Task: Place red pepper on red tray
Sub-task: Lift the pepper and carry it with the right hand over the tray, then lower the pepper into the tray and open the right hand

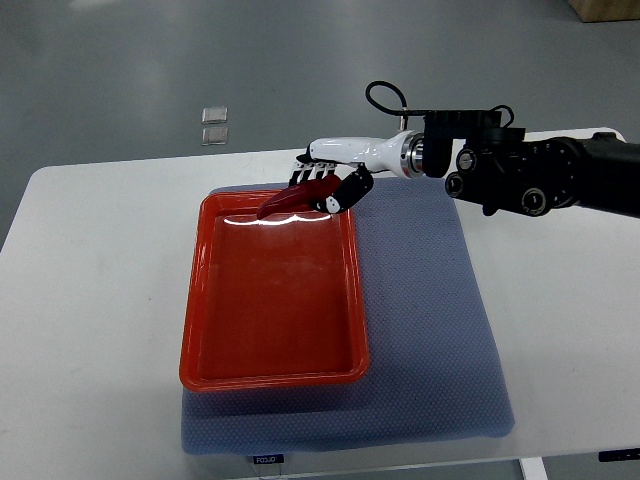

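A red tray [275,372] lies on a blue-grey mat, its inside bare. My right hand [322,186] reaches in from the right edge and hovers over the tray's far right corner. Its fingers are curled around a dark red pepper [290,198], which points left and down toward the tray's far rim. The pepper hangs just above the tray; I cannot tell whether its tip touches the rim. My left arm does not show.
The blue-grey mat [430,330] covers the middle of a white table [100,300]. The right arm's black forearm [540,175] spans the far right of the table. Two small clear squares [214,124] lie on the grey floor beyond the table.
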Tool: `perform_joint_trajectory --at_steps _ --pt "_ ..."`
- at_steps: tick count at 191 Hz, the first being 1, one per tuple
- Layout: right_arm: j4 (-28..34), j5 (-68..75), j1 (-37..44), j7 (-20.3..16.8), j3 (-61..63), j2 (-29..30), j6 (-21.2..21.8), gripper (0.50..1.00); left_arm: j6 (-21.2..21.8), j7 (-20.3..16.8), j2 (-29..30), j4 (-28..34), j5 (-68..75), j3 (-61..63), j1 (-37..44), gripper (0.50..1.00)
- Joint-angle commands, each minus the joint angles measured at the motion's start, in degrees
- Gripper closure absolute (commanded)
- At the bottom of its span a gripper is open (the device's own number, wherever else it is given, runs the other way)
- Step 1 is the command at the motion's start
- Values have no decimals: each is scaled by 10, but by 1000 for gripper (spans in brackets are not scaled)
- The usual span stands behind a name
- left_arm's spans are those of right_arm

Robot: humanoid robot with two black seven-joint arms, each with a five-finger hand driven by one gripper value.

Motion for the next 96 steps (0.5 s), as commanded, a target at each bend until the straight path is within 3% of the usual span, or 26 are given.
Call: perform_joint_trajectory --at_steps 1,53,96 --pt "-10 3 -22 -11 1 28 -2 1000 0 0 0 2 0 -1 0 500" --pt "-43 2 -81 -24 0 82 -21 1000 1 0 0 0 0 -1 0 500" --pt "-56 1 -103 -24 1 86 -22 985 0 0 0 2 0 -1 0 500"
